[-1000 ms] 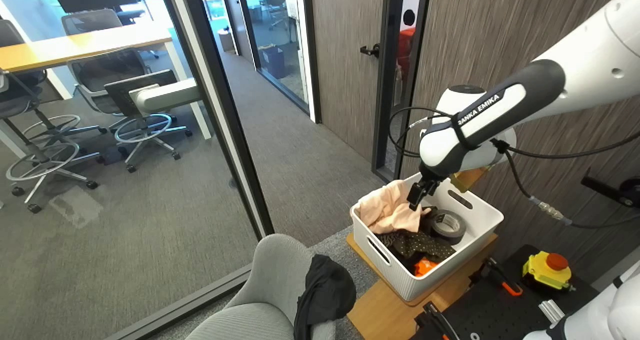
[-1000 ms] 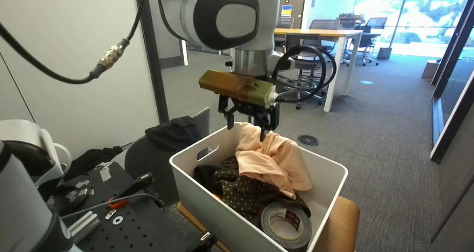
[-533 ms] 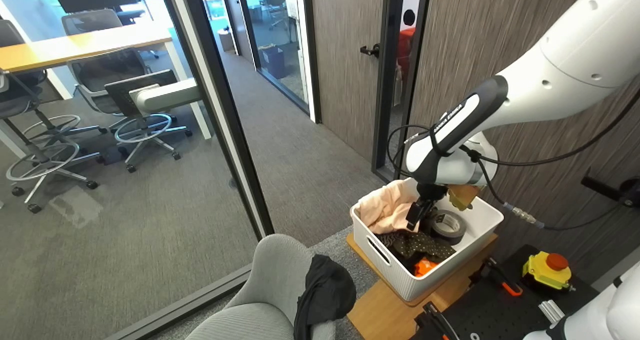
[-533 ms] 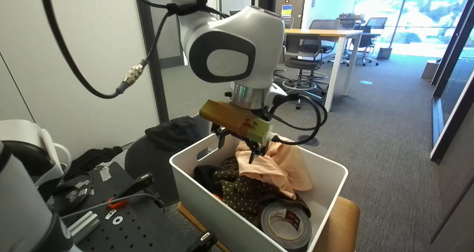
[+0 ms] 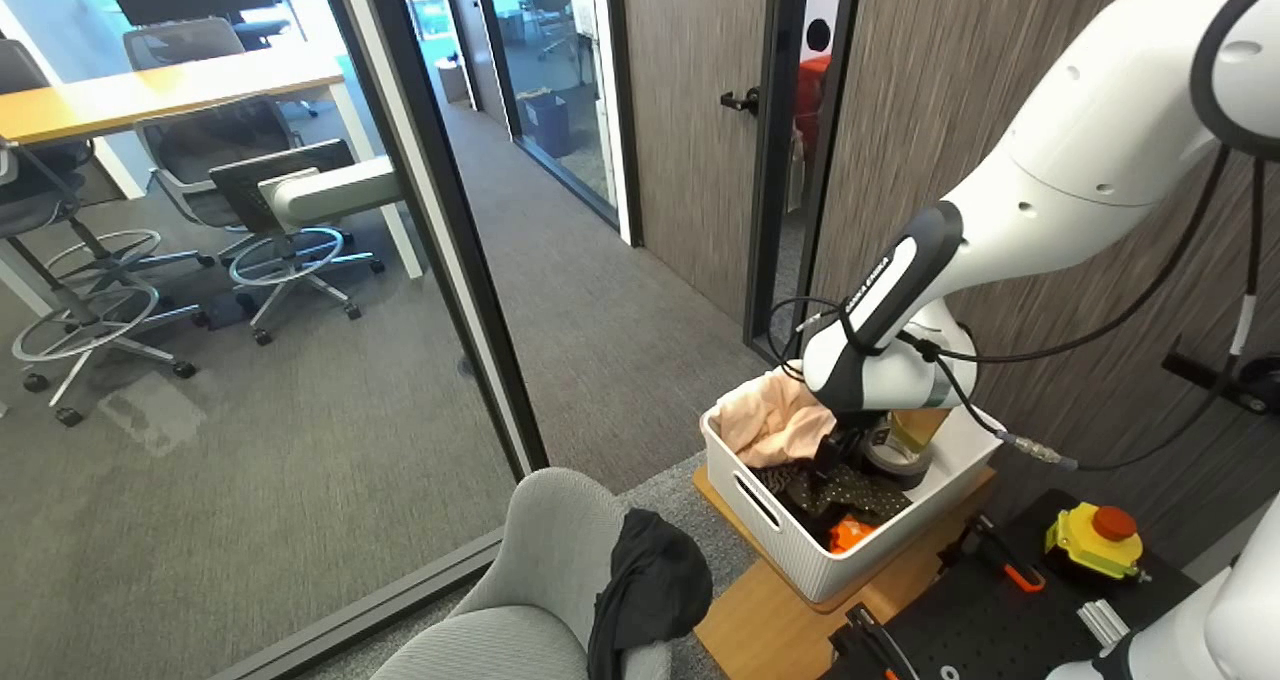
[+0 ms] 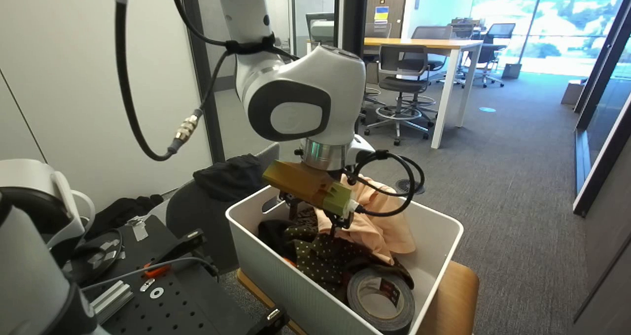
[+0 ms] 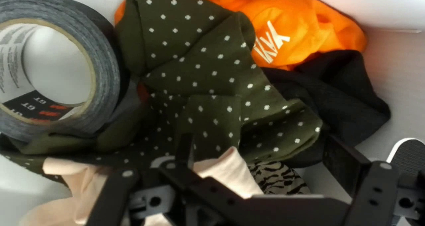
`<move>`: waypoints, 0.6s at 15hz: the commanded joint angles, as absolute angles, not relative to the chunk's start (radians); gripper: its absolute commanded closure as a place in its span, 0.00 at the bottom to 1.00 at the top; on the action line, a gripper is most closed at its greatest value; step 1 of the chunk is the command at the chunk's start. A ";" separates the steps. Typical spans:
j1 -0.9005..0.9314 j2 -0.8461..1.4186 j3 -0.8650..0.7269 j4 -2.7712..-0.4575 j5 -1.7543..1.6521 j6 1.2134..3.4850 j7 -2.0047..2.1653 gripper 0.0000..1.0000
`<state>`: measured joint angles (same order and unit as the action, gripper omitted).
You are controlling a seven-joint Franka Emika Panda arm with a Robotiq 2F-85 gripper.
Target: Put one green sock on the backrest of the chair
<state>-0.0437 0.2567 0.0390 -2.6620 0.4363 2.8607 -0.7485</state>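
In the wrist view the green sock (image 7: 206,73), dark olive with white dots, lies below and ahead of the gripper (image 7: 264,154). The 2 fingers (image 7: 347,163) stand well apart, released; 1 fingertip overlaps the sock's edge from this angle, but I cannot tell whether it touches. The white bin (image 7: 395,76) holds the sock, a roll of tape (image 7: 104,63) beside it, and 4 more cloths: an orange cloth (image 7: 305,26) with white lettering, a black cloth (image 7: 335,96), a striped cloth (image 7: 279,177) and a peach cloth (image 7: 229,169).

In an exterior view the chair (image 5: 560,530) stands just beside the bin, a charcoal cloth (image 5: 660,580) draped over its backrest. The dotted sock shows between the peach and orange cloths; the fingers blend into dark fabric here, so their spread cannot be made out. A yellow box (image 5: 1095,550) with a red button shows in this view only.

In an exterior view a yellow-brown housing (image 6: 305,187) sits on the gripper, and the fingers hang over the bin's contents, near the sock and the peach cloth. The bin rests on a wooden surface (image 6: 456,300). The chair appears from behind, beyond a perforated black board (image 6: 197,290).
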 commanded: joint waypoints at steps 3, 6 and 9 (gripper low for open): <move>-0.063 0.372 0.051 -2.614 0.467 2.958 -0.758 0.00; -0.092 0.417 0.071 -2.584 0.491 2.976 -0.772 0.00; -0.112 0.450 0.074 -2.553 0.483 2.980 -0.768 0.00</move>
<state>-0.0821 0.4052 0.0540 -2.5957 0.4615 2.9533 -0.7494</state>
